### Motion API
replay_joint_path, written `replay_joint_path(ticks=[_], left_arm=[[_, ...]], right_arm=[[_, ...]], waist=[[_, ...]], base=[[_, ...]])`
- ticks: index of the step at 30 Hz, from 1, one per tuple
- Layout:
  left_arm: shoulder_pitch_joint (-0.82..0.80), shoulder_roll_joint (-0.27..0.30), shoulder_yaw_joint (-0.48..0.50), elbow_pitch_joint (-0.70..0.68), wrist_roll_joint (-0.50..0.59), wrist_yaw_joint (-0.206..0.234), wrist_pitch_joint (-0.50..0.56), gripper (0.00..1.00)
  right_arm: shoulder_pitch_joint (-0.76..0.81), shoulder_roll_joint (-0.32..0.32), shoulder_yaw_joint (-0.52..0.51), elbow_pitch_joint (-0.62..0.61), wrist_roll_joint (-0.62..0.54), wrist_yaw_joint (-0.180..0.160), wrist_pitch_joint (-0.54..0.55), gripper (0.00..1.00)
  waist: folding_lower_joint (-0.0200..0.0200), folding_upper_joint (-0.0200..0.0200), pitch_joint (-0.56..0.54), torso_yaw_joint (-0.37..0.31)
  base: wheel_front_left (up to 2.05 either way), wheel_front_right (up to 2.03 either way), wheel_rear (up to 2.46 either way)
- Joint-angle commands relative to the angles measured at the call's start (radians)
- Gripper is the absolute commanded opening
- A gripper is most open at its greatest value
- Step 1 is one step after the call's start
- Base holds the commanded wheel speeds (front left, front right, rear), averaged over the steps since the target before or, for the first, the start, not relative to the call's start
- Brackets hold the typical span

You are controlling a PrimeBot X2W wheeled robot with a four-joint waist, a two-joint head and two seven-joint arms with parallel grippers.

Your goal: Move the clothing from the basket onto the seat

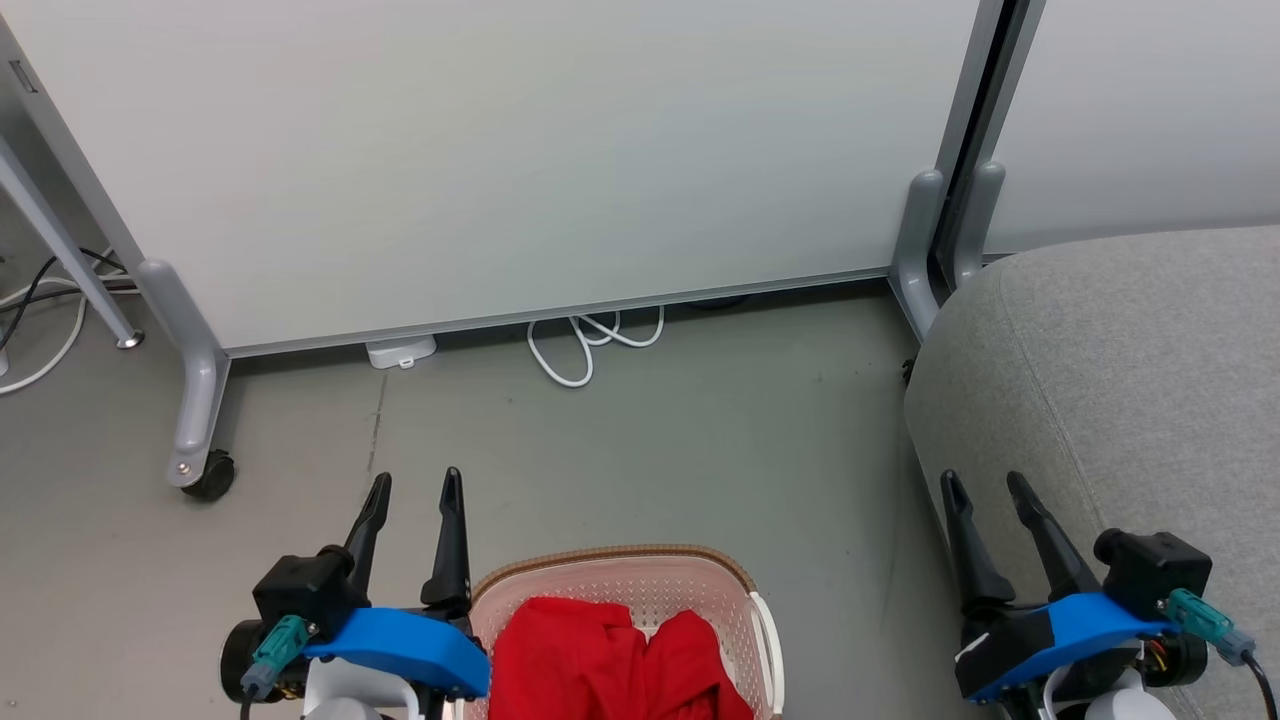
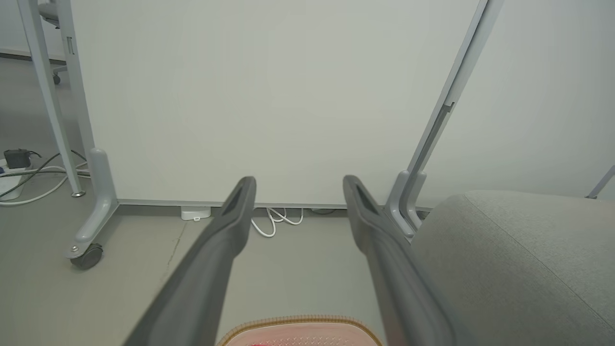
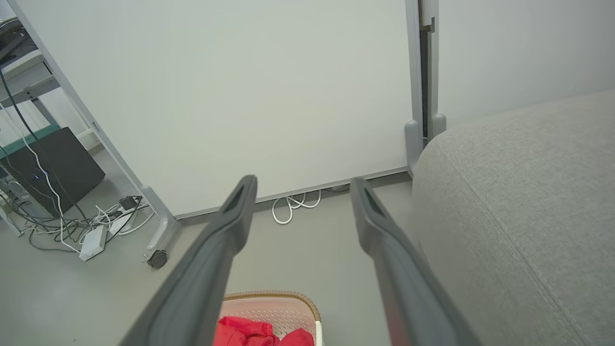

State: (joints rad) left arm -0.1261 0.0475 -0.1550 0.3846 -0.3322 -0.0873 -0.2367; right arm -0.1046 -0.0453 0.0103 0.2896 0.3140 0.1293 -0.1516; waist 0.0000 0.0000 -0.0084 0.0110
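Head view is showing the red clothing [image 1: 610,660] lying crumpled inside the perforated laundry basket [image 1: 640,585] on the floor [image 1: 700,430], with the grey sofa [image 1: 1120,400] standing near it on the robot's right. The left gripper [image 1: 416,480] and the right gripper [image 1: 984,482] are both hovering with fingers spread, grasping nothing. The fabric is looking soft, light and floppy. Pinching a raised fold near the heap's middle is probably offering the surest hold, since a corner grab risks trailing cloth catching on the basket.

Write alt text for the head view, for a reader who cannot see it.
Red clothing lies in a pink basket on the floor, bottom centre. The open left gripper is beside it; the open right gripper is by the edge of a grey sofa.
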Motion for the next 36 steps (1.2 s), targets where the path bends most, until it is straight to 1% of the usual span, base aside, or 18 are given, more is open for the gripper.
replay_joint_path(ticks=[1,13,30,36], left_arm=[[-0.016,0.004,-0.005,0.001,0.022,0.006,-0.008,1.0],[-0.016,0.004,-0.012,0.01,0.094,0.009,-0.03,1.0],[-0.015,0.004,-0.002,0.012,0.092,0.007,-0.03,1.0],[-0.028,0.004,-0.006,0.021,0.09,0.005,-0.03,1.0]], right_arm=[[-0.02,-0.007,0.002,-0.004,-0.021,0.002,-0.009,1.0],[-0.021,-0.008,0.008,0.003,-0.092,0.002,-0.026,1.0],[-0.024,-0.008,0.008,0.005,-0.081,0.002,-0.026,1.0],[-0.04,-0.008,0.011,-0.013,-0.083,0.002,-0.025,1.0]], waist=[[0.0,0.0,0.0,0.001],[0.0,0.0,0.001,0.002],[0.0,0.0,0.007,0.002],[0.0,0.0,0.057,-0.003]], base=[[0.0,0.0,0.0],[0.0,0.0,0.0],[0.0,0.0,0.0],[0.0,0.0,0.0]])
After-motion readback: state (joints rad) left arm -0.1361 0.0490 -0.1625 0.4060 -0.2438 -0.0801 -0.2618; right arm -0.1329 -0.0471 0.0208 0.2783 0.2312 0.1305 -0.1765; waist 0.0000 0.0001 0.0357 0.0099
